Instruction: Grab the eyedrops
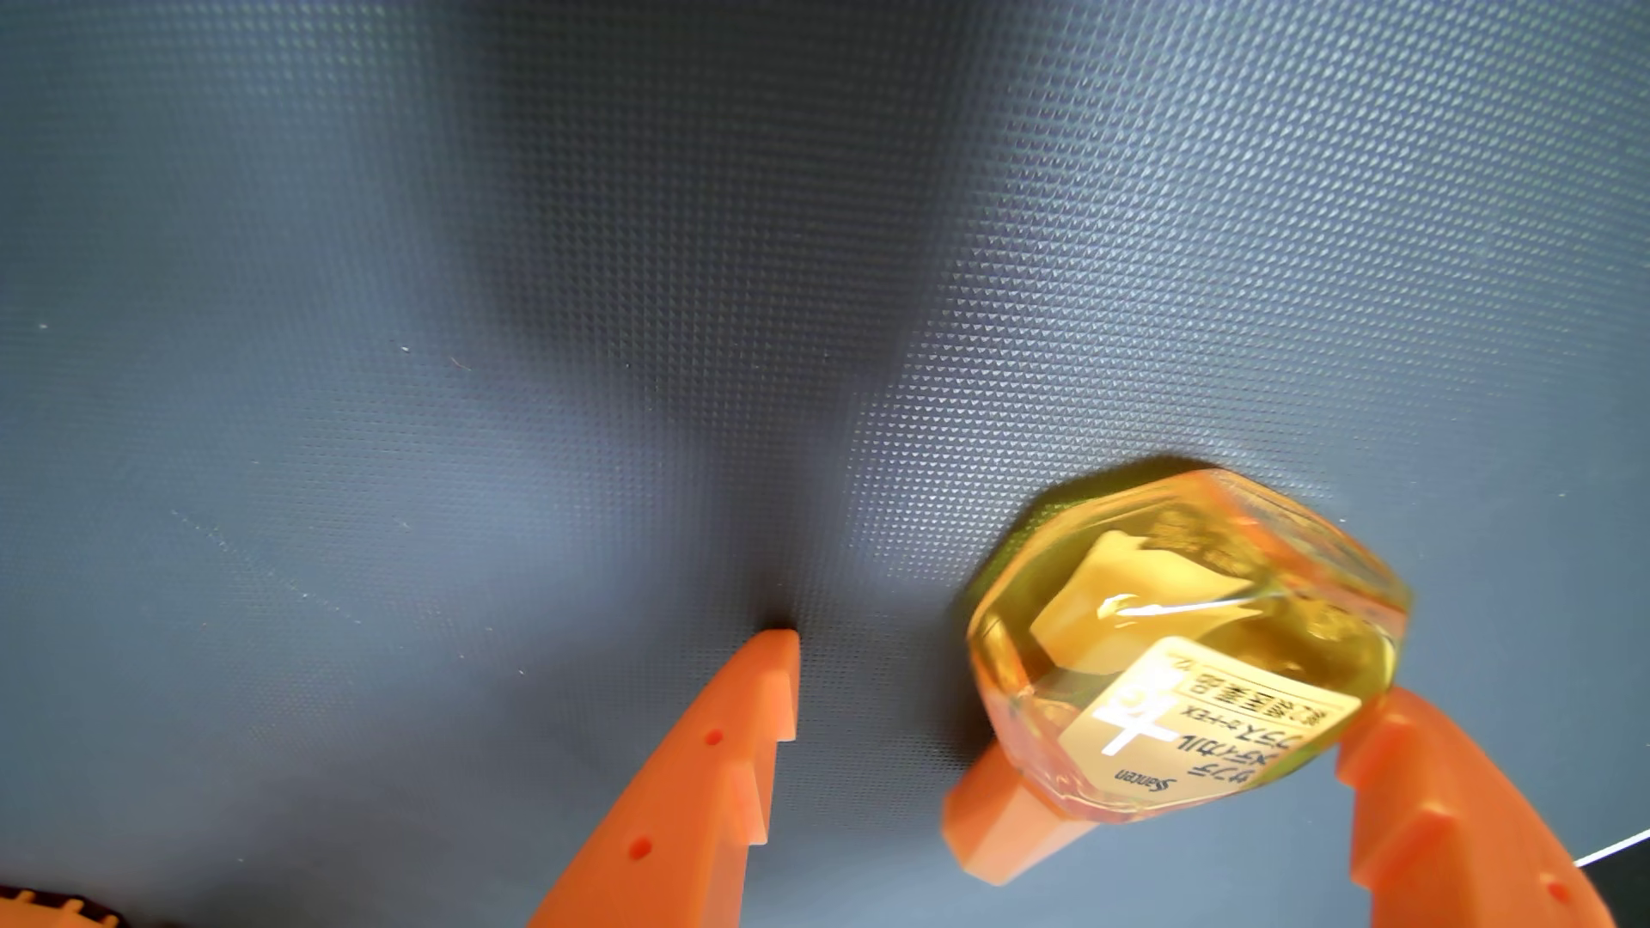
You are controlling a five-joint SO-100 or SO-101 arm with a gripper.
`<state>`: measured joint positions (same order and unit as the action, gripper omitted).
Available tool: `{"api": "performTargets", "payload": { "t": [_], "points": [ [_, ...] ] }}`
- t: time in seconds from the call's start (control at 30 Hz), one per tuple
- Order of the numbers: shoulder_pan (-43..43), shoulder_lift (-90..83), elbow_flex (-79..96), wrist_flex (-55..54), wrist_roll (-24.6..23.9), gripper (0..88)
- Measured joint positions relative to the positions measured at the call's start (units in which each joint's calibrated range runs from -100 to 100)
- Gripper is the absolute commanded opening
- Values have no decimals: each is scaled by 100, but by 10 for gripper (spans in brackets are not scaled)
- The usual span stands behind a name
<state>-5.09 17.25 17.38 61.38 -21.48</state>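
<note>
In the wrist view the orange jaws stand spread wide, the left finger [714, 767] with its toothed edge and tip down at the dark textured counter [446, 312], and the right finger [1446, 803] against the eyedrops [1187, 642]. The bottle, clear yellow with an orange cap [1004, 821] and a white printed label, lies between the jaws, hard by the right one and apart from the left, not yet pinched. Its shadow falls on the counter just beyond it.
</note>
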Motion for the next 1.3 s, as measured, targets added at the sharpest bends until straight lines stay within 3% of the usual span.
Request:
{"api": "performTargets", "payload": {
  "t": [0.8,0.93,1.3],
  "points": [
    [37,0,9,-87,10,322],
    [37,0,9,-87,10,278],
    [37,0,9,-87,-10,307]
  ]
}}
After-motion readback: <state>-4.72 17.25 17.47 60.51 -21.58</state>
